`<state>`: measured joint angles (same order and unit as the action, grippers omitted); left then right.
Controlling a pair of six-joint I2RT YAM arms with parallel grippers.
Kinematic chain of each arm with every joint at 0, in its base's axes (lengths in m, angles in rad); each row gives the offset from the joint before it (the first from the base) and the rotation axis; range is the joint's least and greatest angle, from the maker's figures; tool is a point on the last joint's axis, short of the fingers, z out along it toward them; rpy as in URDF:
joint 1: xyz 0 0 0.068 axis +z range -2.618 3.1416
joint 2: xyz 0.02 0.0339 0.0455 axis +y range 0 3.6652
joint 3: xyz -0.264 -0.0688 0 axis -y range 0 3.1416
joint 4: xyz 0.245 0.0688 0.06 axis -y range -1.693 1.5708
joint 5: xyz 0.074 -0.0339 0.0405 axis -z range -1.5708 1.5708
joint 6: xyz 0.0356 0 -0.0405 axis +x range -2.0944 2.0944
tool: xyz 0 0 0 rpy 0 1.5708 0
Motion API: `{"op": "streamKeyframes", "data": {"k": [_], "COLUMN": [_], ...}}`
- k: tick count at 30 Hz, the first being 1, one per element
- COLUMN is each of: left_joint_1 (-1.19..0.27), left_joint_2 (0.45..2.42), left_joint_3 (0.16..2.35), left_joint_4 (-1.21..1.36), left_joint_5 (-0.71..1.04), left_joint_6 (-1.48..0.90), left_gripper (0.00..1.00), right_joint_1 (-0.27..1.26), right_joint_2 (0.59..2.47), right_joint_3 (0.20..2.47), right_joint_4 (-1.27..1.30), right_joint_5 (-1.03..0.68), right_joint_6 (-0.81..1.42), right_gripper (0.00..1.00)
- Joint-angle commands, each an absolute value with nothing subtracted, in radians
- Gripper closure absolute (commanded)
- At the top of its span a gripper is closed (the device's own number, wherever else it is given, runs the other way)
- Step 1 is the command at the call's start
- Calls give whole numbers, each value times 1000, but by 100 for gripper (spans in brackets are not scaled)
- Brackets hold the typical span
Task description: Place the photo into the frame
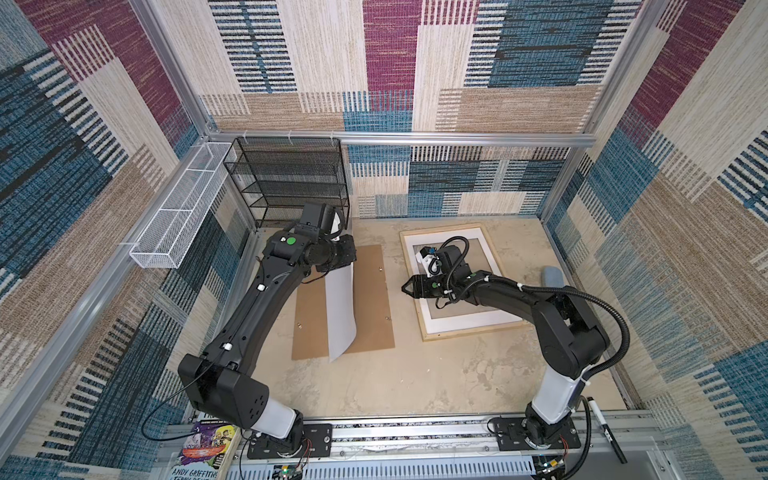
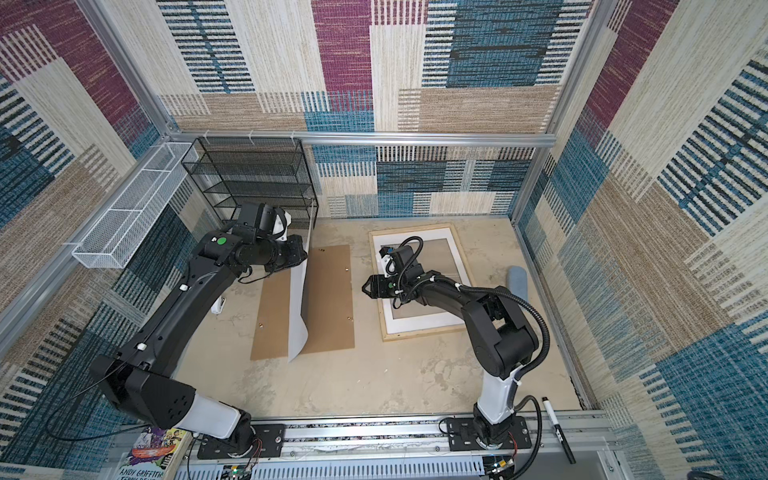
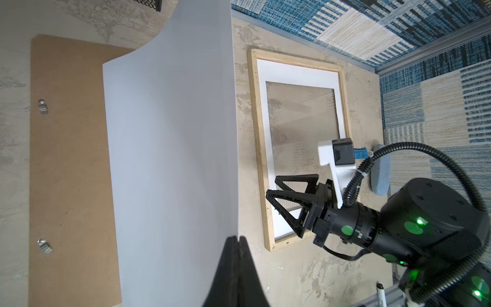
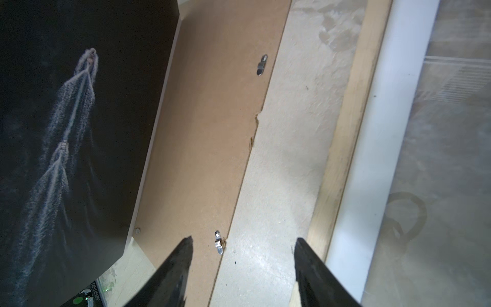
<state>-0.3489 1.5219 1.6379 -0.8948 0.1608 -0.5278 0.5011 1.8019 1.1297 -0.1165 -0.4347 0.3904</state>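
**A:** In a top view the left tool (image 2: pixel 303 251) pinched the photo (image 2: pixel 297 316) by its edge, and the sheet hung curling below it. Light, floppy stuff.

**B:** Left wrist: closed on it, white back showing. Right wrist: right tool (image 4: pixel 244 239) gaped empty, frame (image 4: pixel 345 148) just beside it. I'd take the free margin.

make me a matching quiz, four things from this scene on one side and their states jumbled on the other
Things:
1 photo
2 frame
3 backing board
4 right gripper

States:
a lying flat, white mat inside
b fingers open, empty
c lifted by one edge, curved, pinched in the left gripper
d flat on the table, partly under a lifted sheet

Pairs: 1-c, 2-a, 3-d, 4-b
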Motion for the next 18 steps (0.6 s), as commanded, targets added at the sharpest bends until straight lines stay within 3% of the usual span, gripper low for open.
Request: {"op": "streamKeyframes", "data": {"k": [1, 11, 18], "left_joint_1": [-362, -407, -453], "left_joint_2": [1533, 1590, 1661], "left_joint_3": [1623, 1536, 1521], "left_joint_4": [-835, -679, -601], "left_joint_5": [192, 264, 292], "left_joint_6": [-562, -622, -637], "left_gripper": [100, 100, 100], "right_joint_1": [494, 424, 390], "right_joint_2": [1788, 1788, 1743], "right_joint_3": [1121, 1032, 1025], "right_joint_4": [-86, 25, 49], "right_joint_5": [-434, -590, -631], "right_joint_6": [377, 437, 463], "right_gripper": [37, 34, 22]}}
